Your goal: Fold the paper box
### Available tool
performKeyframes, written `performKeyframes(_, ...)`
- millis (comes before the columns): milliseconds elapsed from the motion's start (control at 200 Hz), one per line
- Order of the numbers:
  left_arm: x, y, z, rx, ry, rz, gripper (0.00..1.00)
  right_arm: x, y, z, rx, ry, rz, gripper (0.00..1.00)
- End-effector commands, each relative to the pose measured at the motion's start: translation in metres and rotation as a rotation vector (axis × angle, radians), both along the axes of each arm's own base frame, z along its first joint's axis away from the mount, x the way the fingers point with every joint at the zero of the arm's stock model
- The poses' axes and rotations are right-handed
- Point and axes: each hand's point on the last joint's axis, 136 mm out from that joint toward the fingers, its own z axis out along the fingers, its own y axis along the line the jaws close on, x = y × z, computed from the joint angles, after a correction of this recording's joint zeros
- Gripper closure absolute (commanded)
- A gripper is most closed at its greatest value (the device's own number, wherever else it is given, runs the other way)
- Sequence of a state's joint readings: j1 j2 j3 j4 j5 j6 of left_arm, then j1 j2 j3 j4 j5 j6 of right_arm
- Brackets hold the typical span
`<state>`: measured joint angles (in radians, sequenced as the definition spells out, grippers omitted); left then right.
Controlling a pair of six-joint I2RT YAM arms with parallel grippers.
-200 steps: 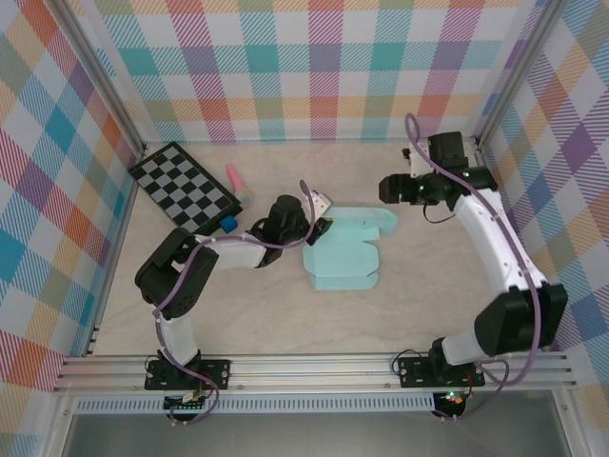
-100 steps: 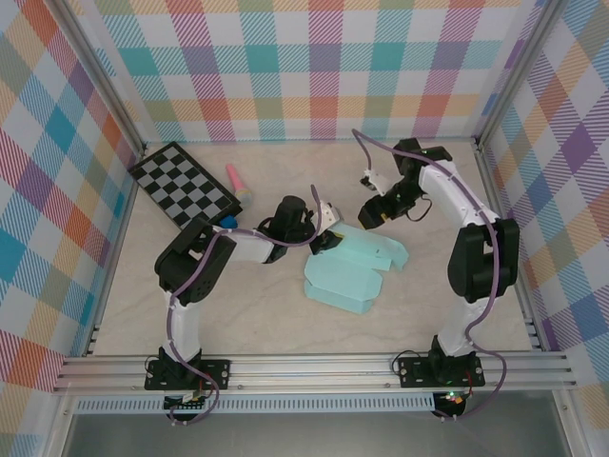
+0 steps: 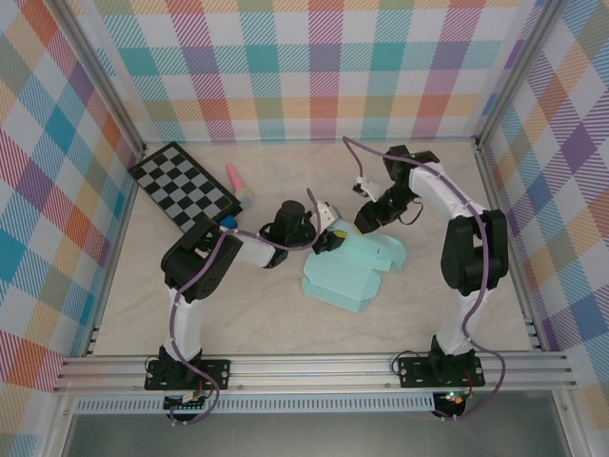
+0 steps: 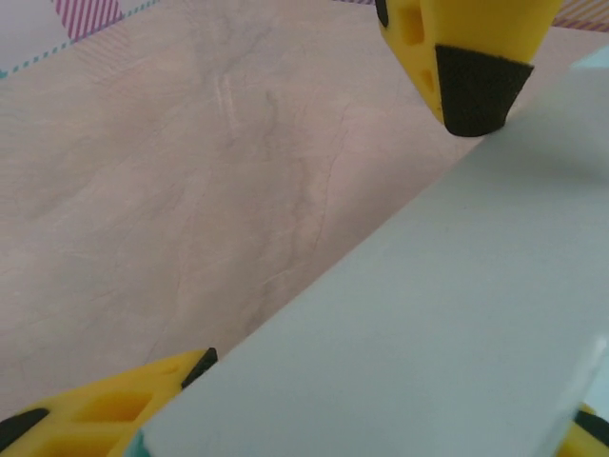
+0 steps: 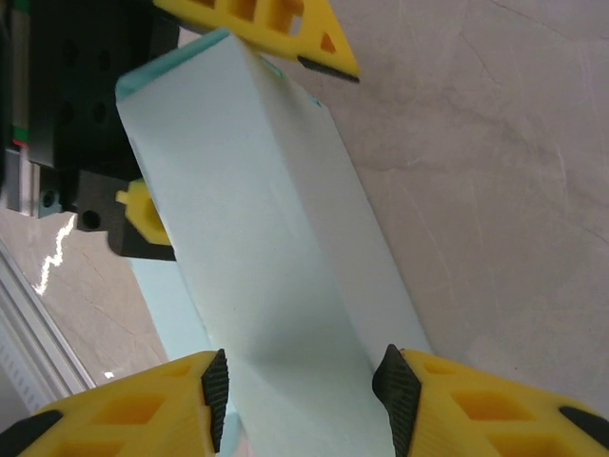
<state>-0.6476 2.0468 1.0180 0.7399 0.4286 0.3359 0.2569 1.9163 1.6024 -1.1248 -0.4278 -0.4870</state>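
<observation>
So the paper box [image 3: 347, 281] sits about dead center on the marbled table [image 3: 257, 314]. It's pale mint card, half folded, with one long flap sticking up toward the top right. Both arms are crowded in on that flap from above the box.

The left gripper [image 3: 330, 238] comes in from the left with its jaws spread. The flap passes between the yellow fingers, and they're opening, so no real pinch there. The right gripper [image 3: 366, 221] reaches down from the upper right. Its two pads [image 5: 217, 390] sit right at either edge of the same flap. Honestly can't tell if it's squeezing or just touching.

Over in the upper left there's a checkerboard [image 3: 186, 186], a pink stick thing [image 3: 235, 179] beside it, and a little blue cube [image 3: 228, 225] by the left arm.
</observation>
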Motion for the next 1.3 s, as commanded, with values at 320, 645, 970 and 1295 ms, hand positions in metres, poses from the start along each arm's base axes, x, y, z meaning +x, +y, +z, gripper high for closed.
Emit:
performKeyframes(320,0.004,0.020,0.012,-0.018,-0.054,0.129,0.45,-0.005,0.005,-0.018,-0.111,-0.050,0.068,0.53)
performKeyframes(645,-0.017,0.042,0.019,-0.050,-0.005,0.132,0.38,-0.005,0.002,-0.028,-0.140,-0.048,0.054,0.59)
performKeyframes(970,-0.011,0.048,0.013,0.003,-0.029,0.149,0.50,-0.005,0.004,-0.031,-0.129,-0.047,0.046,0.61)
performKeyframes(1295,-0.001,0.027,0.013,-0.023,-0.029,0.159,0.68,-0.003,0.009,-0.027,-0.097,-0.053,0.015,0.61)
